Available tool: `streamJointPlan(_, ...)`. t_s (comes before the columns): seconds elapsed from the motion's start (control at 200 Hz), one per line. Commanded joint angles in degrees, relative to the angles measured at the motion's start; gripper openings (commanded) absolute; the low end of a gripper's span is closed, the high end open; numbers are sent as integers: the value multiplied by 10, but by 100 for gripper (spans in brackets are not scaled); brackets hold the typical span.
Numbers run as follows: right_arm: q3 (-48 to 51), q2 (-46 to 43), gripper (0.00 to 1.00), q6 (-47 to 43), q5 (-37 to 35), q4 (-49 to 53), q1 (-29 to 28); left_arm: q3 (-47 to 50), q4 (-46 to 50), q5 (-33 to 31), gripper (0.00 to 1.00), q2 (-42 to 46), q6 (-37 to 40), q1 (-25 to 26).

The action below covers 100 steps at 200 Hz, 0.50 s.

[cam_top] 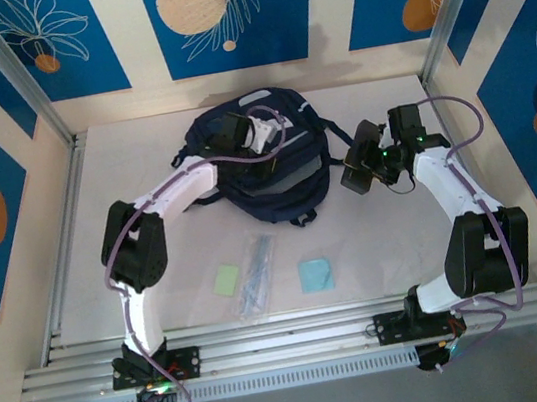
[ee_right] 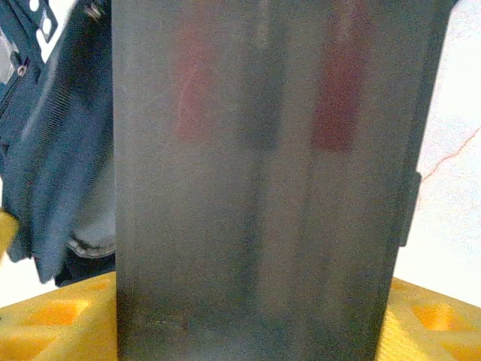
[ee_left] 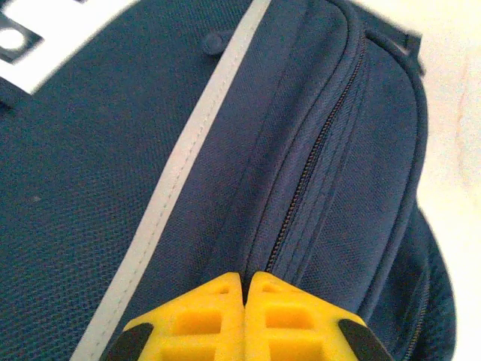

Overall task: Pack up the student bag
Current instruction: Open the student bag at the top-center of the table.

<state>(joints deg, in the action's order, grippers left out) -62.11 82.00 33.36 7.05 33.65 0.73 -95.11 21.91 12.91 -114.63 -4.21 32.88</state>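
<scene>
The student bag, dark navy with a light grey trim, lies flat at the back middle of the table. My left gripper rests on its upper part. In the left wrist view the yellow fingers are pressed together, shut, right where the bag's closed zipper runs in between their tips; any pull is hidden. My right gripper hovers just right of the bag, shut on a dark smoky translucent box held between its yellow fingers, with the bag beside it.
In front of the bag lie a green card, a clear plastic packet of pens and a light blue card. Metal rails cross the near edge, and frame posts stand at the back corners.
</scene>
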Motion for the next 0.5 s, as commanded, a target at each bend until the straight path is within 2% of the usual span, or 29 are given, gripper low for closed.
streamJointPlan(0.0, 8, -24, 42, -13, 47, -14, -9, -23, -5, 28, 0, 28, -59, -23)
streamJointPlan(0.215, 35, -5, 41, 4, 97, -73, -60, -29, -7, 24, 0, 18, -69, -32)
streamJointPlan(0.495, -13, 124, 41, 78, 130, -140, -125, -25, -3, 16, 0, 14, -68, -36)
